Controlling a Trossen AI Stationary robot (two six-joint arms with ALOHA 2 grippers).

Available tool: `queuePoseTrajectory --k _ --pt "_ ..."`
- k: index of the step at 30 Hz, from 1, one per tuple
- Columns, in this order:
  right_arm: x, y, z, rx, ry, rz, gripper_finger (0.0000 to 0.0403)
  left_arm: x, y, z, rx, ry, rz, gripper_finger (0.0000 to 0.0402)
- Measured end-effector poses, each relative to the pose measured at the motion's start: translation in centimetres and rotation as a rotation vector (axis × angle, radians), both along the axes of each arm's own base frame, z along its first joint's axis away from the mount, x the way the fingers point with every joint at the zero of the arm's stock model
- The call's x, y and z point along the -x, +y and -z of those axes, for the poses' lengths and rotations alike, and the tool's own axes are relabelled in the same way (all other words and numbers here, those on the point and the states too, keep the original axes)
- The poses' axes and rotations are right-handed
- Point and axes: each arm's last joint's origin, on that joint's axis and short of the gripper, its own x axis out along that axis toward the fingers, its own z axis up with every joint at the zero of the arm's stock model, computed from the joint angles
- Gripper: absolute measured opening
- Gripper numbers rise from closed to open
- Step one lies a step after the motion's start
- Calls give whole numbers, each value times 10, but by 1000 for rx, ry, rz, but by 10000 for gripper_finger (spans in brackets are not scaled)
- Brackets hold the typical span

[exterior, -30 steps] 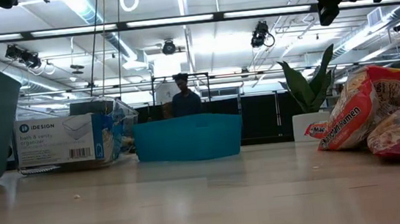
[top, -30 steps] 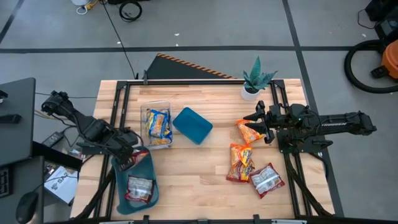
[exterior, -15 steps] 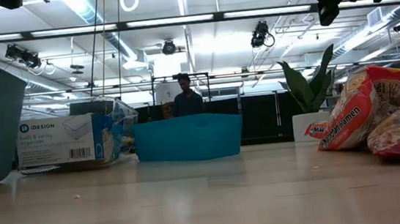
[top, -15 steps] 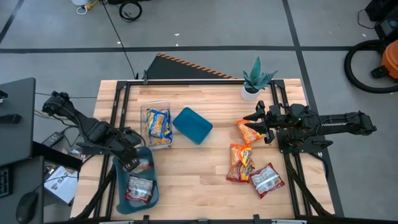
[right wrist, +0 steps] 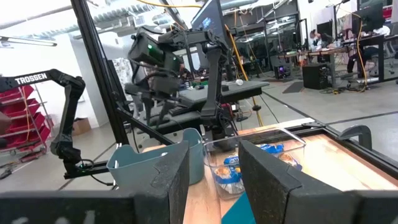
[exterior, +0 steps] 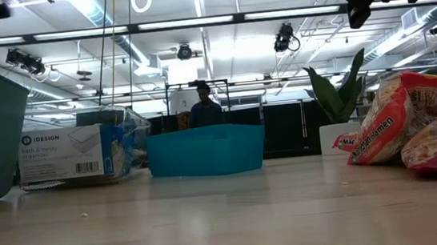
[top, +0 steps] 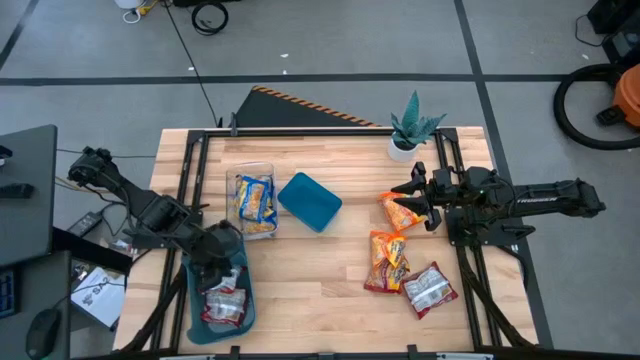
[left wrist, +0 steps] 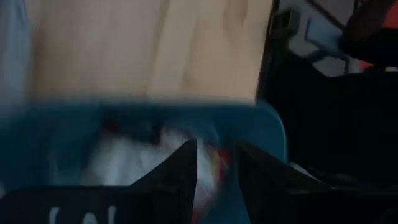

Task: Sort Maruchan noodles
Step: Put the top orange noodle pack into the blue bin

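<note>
Over the teal bin (top: 238, 290) near the table's front-left corner, the left gripper (top: 222, 252) hovers, fingers parted and empty, apparently having dropped red-and-white noodles (top: 225, 303). Right gripper (top: 412, 197) waits open above the orange packets (top: 388, 260).

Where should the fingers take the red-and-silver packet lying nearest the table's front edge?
Judging by the high view, the red-and-silver packet lies flat and tilted, its left corner against the orange packet. Come straight down and pinch its free outer edge, away from that neighbour.
</note>
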Motion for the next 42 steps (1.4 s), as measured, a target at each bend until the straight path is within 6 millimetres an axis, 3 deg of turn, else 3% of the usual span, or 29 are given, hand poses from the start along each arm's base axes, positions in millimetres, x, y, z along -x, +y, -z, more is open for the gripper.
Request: queuePoseTrajectory --k 3,7,15,19,24,26,30,33,37,42 --pt "0 0 -2 1 -19 1 144 -8 2 -5 -177 -193 51 114" --pt "1 0 -5 -4 -52 1 144 -18 11 -12 -506 -400 -14 114" --pt "1 0 -5 -4 -57 1 144 -29 35 -21 -1008 -462 -122 114" --pt "1 0 -6 -5 -62 3 144 -40 39 -24 -1080 -545 -105 114" --pt "2 -2 -10 -111 -109 55 144 -54 40 6 -1138 -755 108 113" --pt "2 -3 -10 -124 -111 74 144 -52 47 12 -1158 -822 178 108" --pt "-2 -3 -18 -118 -89 69 144 -38 72 -1 -1159 -937 171 89" --pt "-14 -5 -25 -130 35 126 144 -23 92 -7 -1151 -989 153 76" --pt "-36 -12 -29 -103 322 306 144 -7 113 -8 -1167 -1012 80 65" --pt "-61 -21 -27 -82 610 365 144 -1 124 4 -1058 -1010 44 64"
